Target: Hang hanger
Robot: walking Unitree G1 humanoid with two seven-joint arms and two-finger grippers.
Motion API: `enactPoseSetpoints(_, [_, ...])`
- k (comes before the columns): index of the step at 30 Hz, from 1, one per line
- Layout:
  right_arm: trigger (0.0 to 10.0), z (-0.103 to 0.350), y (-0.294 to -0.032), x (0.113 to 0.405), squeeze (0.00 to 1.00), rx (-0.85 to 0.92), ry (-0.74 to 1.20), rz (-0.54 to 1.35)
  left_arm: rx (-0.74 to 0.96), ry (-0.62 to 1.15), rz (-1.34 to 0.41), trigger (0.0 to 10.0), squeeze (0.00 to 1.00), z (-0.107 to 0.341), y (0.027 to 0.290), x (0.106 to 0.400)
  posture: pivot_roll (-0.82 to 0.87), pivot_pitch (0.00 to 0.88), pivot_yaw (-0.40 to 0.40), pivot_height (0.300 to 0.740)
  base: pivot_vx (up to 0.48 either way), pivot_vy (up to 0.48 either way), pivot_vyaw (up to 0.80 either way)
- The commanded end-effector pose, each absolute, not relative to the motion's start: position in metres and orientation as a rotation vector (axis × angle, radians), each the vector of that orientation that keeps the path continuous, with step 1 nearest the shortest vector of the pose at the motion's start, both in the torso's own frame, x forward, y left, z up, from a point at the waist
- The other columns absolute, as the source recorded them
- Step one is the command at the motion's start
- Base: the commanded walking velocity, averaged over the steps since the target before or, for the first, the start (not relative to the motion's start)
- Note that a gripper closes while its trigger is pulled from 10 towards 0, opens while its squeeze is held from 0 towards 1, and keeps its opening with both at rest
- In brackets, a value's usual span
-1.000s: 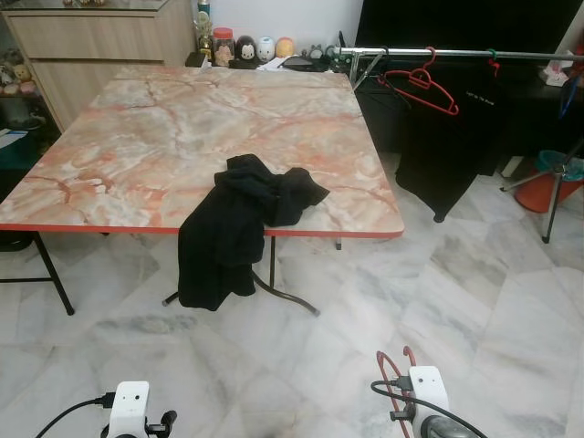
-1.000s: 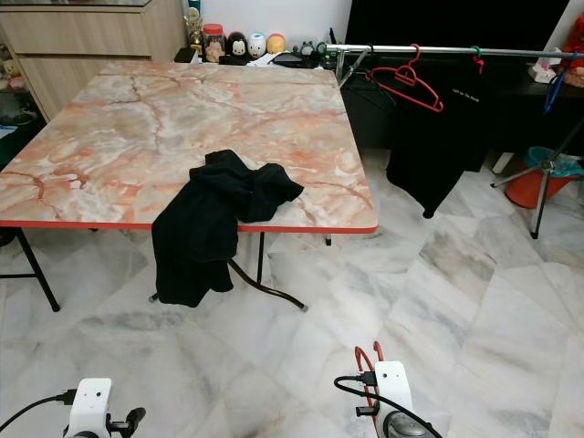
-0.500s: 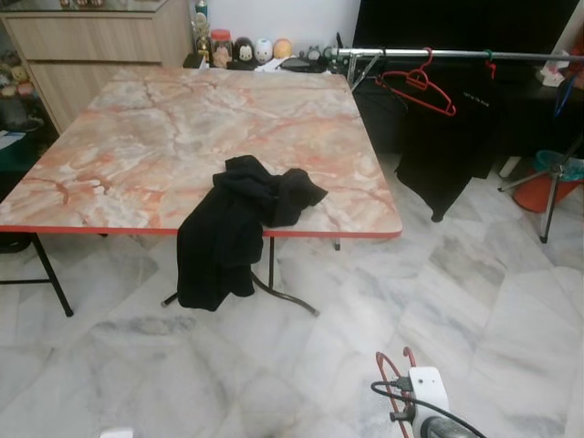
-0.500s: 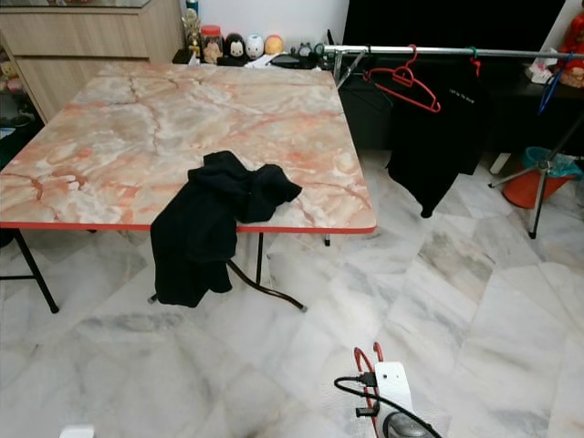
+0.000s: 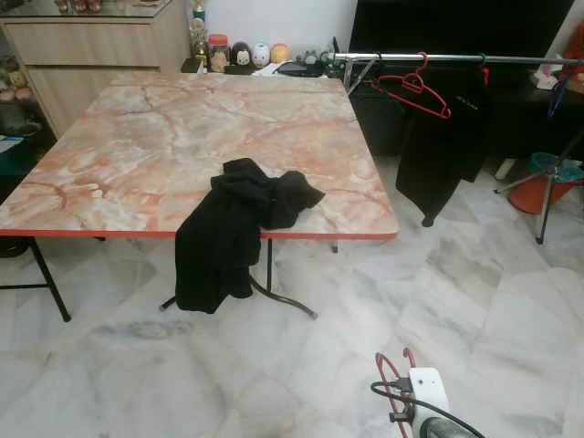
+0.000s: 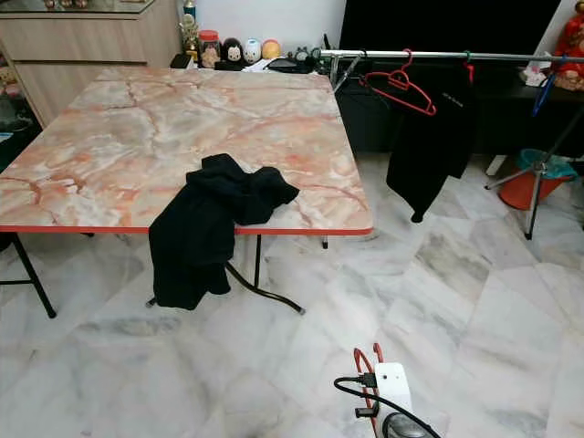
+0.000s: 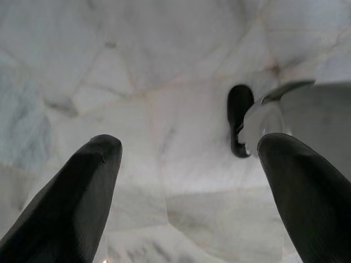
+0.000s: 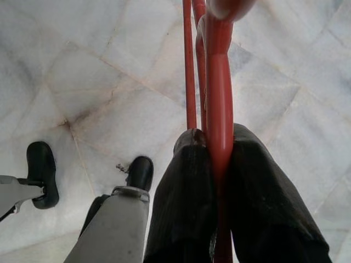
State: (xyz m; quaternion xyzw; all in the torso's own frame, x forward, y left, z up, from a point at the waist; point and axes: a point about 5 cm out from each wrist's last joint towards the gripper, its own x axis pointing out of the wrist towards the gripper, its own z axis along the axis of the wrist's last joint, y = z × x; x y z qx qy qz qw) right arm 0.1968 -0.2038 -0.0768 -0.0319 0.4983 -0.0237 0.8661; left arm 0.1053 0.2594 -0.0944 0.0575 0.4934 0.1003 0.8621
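Low at the robot's right side, the right claw is clamped on a red hanger, its two black fingers pressed against the plastic stem, and the hanger's red loop also shows beside the right wrist at the bottom of the head views. Over the last second the whole scene has slid slightly in the head camera, which reads as the robot shifting or walking rather than anything on the counter moving; the black garment lies draped over the counter's near edge as before. The left arm, whose wrist unit was at the bottom of the head view a second ago, has dropped out of it; the left claw hangs with its fingers wide apart over the marble floor, holding nothing. The clothes rail stands well apart, beyond the counter's far right corner, already carrying another red hanger and a hanging black garment. By my judgement the carry is only beginning: the robot must close on the rail and raise the right arm to hook the held hanger over it.
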Motion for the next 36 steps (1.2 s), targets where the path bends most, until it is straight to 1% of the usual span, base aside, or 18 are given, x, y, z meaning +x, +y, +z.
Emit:
enactPoseSetpoints(1, [10.0,-0.076,-0.210,0.196,0.00,-0.063,1.043,-0.074,0.112,1.045,0.203,10.0,0.00,-0.096,0.254,0.106,0.07,0.000,-0.063,0.740,0.000,-0.368,0.00])
enactPoseSetpoints(36, [10.0,-0.074,-0.212,0.199,0.00,-0.052,1.026,-0.097,0.115,1.038,0.177,10.0,0.00,-0.094,0.253,0.117,0.06,0.003,-0.062,0.740,0.000,-0.412,0.00])
